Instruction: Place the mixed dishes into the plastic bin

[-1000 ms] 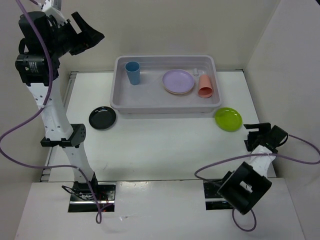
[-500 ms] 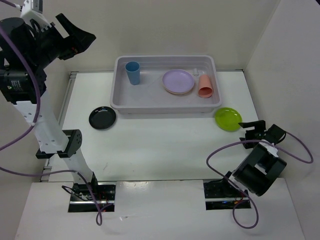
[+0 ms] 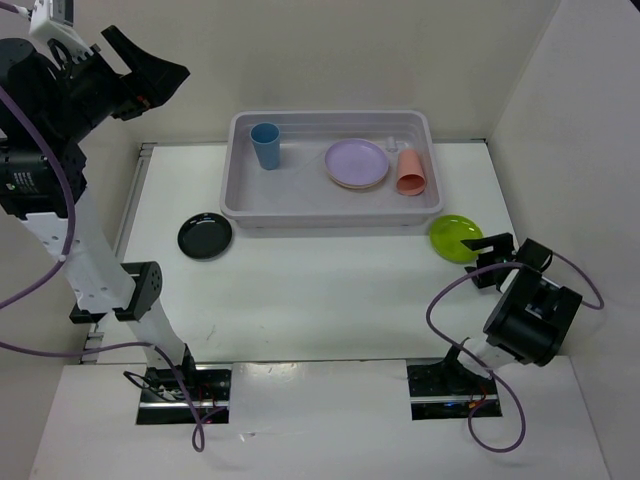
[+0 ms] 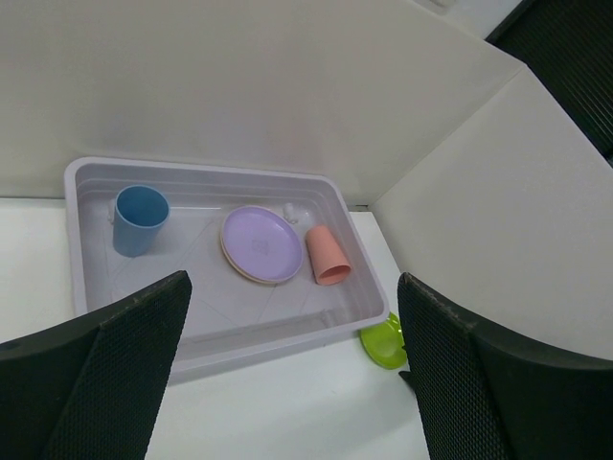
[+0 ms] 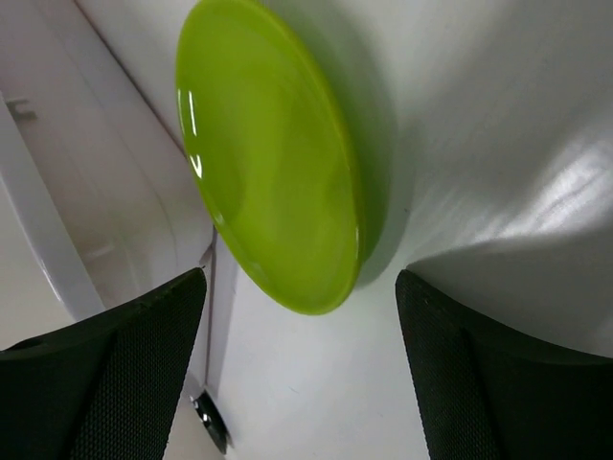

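Along the far edge of the bench, midway across, sits the plastic bin [image 3: 330, 117], its long side parallel to that edge. Inside it, the blue cup [image 3: 265, 146] stands upright toward the bin's far left corner. The lilac plate [image 3: 357, 162] lies flat right of the bin's middle, with the paler rim of another plate showing just under its near edge. The salmon-pink cup [image 3: 411, 172] rests near the bin's right wall, just beside the lilac plate, its wider end toward the near side.

Two dishes are outside the bin, on the bench. The black plate [image 3: 205, 236] lies flat toward the left edge, just in front of the bin's near left corner and apart from it. The lime green plate [image 3: 455, 237] lies toward the right edge, close to the bin's near right corner.

The left claw [image 4: 292, 283] is raised high beyond the far left corner of the bench, well apart from every dish. Its fingers are spread wide with nothing between them, and its wrist view looks down across the bin.

The right claw [image 3: 478, 262] is low over the bench near the right edge, at the green plate's near right side. Its fingers are wide apart, and in its wrist view the plate's edge lies between them. It grips nothing; whether a fingertip touches the plate cannot be told.
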`<move>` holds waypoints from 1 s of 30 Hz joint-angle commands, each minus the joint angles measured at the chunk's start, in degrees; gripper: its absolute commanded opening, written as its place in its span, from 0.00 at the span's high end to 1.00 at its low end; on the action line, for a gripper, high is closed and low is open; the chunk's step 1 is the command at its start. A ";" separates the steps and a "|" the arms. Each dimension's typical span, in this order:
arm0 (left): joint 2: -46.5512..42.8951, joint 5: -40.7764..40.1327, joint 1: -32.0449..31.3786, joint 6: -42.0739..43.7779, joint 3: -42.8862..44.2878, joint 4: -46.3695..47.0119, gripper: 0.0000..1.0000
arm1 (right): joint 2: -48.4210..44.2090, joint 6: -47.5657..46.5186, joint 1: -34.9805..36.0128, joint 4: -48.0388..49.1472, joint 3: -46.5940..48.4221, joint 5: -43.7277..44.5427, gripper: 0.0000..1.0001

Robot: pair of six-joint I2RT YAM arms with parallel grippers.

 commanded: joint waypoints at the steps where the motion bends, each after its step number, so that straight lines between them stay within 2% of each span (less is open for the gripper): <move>1: -0.66 2.03 1.12 -0.48 0.35 1.61 0.06 | 3.74 0.76 0.71 5.02 0.56 2.69 0.15; 6: -0.66 3.26 2.17 -0.47 0.35 1.08 0.06 | 6.39 1.99 0.71 8.27 -0.50 3.74 0.33; 10: -0.66 3.79 2.17 -1.00 0.35 1.08 0.06 | 8.40 2.52 0.71 9.68 -0.50 4.36 0.43; 15: -0.66 4.32 2.17 -1.00 0.35 1.61 0.06 | 9.46 2.52 1.24 9.69 -0.50 4.36 0.66; 17: -0.66 4.32 2.17 -1.00 0.35 1.61 0.06 | 9.46 2.52 1.24 9.69 -0.50 4.36 0.67; 20: -0.66 4.32 2.17 -1.00 0.35 1.61 0.06 | 9.46 2.52 1.24 9.16 -0.50 4.88 0.75; 25: -0.13 4.85 2.17 -1.00 0.35 1.61 0.06 | 8.94 2.52 1.24 7.76 0.03 4.89 0.95; 27: -0.13 4.85 2.17 -1.00 0.35 1.61 0.06 | 7.36 2.52 1.24 5.74 0.72 5.94 1.00; 30: -0.13 4.85 2.17 -1.00 0.35 2.13 0.06 | 2.71 2.00 1.76 0.39 2.13 8.21 1.00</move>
